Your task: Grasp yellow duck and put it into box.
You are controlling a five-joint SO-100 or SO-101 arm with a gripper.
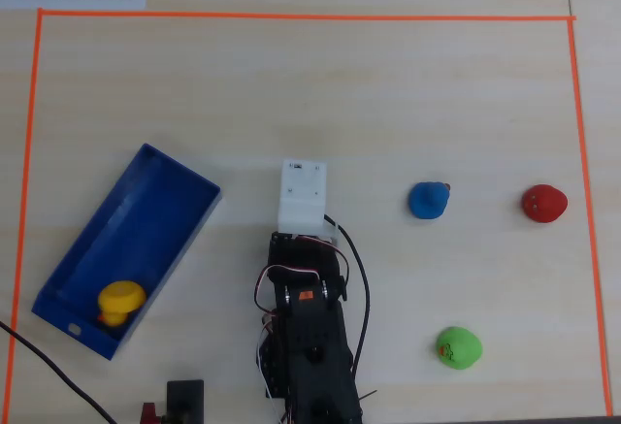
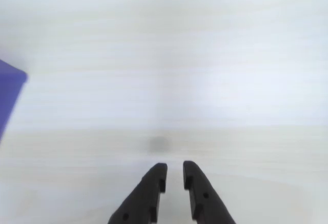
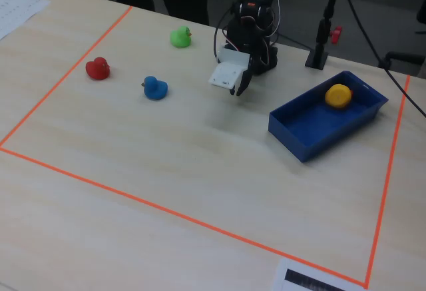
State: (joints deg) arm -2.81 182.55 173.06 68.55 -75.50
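Observation:
The yellow duck (image 1: pixel 121 299) (image 3: pixel 338 95) lies inside the blue box (image 1: pixel 146 220) (image 3: pixel 313 122), at the short end with the small white mark. In the overhead view the box stands slanted at the left. The arm is folded back at the middle of the table, and its white wrist block (image 1: pixel 302 196) hides the fingertips from above. My gripper (image 2: pixel 174 168) (image 3: pixel 239 88) hangs just above bare wood, to the right of the box in the overhead view. Its jaws stand almost together with a narrow gap, holding nothing. One box corner (image 2: pixel 10 88) shows at the wrist view's left edge.
A blue toy (image 1: pixel 427 200) (image 3: pixel 155 87), a red toy (image 1: pixel 543 203) (image 3: pixel 98 68) and a green toy (image 1: pixel 458 347) (image 3: pixel 180 36) sit on the table on the arm's other side. Orange tape (image 1: pixel 291 16) frames the work area. A black stand (image 3: pixel 319 54) rises beside the arm's base.

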